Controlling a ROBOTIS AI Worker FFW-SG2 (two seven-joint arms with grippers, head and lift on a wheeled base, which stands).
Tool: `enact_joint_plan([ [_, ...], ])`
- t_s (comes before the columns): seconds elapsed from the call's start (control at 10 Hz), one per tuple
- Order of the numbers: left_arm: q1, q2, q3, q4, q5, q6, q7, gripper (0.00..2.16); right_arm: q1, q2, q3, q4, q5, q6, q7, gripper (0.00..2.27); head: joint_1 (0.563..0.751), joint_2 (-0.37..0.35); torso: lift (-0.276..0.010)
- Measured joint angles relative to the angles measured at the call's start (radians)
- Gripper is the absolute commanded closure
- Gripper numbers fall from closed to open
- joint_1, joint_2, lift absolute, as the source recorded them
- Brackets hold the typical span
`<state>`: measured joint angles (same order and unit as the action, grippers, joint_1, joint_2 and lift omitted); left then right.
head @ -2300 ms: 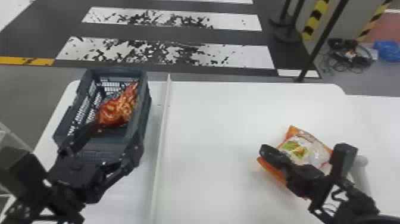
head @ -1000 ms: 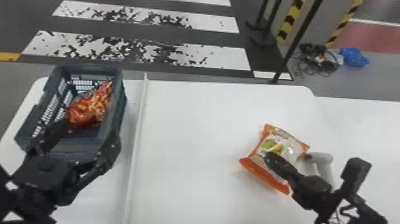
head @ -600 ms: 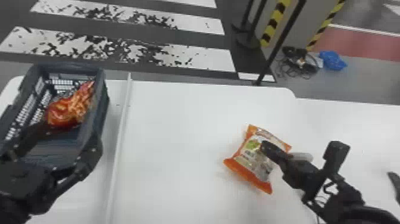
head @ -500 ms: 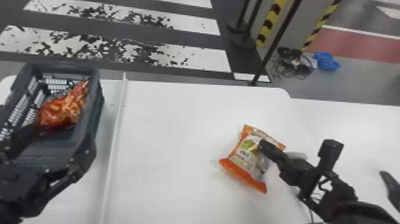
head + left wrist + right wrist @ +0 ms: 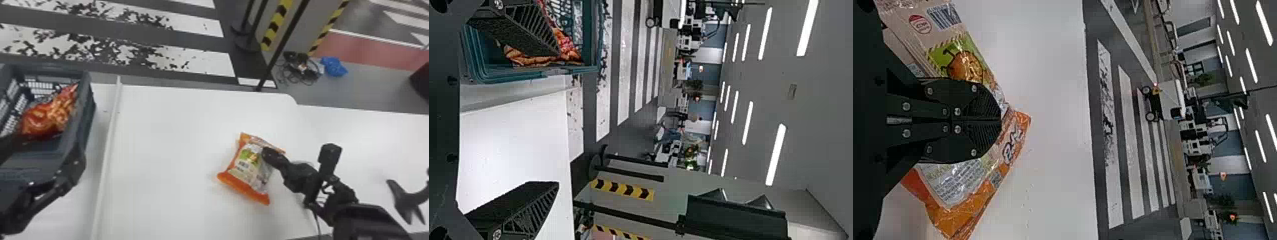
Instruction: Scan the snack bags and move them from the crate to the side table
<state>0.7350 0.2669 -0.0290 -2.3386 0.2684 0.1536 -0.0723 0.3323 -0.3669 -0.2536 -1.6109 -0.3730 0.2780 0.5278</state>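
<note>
R end effector [image 5: 267,154] shifted R, over snack bag [image 5: 244,166]

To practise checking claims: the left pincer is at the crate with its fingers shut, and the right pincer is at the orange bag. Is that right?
No: the left wrist view shows the left pincer with its fingers apart, not shut. It is at the crate, and the right pincer at the orange bag.

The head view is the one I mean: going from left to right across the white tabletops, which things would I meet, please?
Crate → white strip → orange snack bag → black pronged object.
</note>
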Motion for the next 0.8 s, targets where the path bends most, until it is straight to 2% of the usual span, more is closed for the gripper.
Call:
enact_joint_plan([
  [0.4,0.002,0.001,0.000,0.008,-0.003,-0.001,0.003,0.07,-0.033,-0.013,0.090,0.033,0.033,-0.056,0.094,2.25,0.695,-0.185,-0.087],
  [0.8,0.009,0.000,-0.005,0.003,-0.012,-0.007,0.003,0.07,0.056,-0.027,0.160,-0.003,0.043,-0.153,0.127,2.25,0.695,-0.133,-0.087],
])
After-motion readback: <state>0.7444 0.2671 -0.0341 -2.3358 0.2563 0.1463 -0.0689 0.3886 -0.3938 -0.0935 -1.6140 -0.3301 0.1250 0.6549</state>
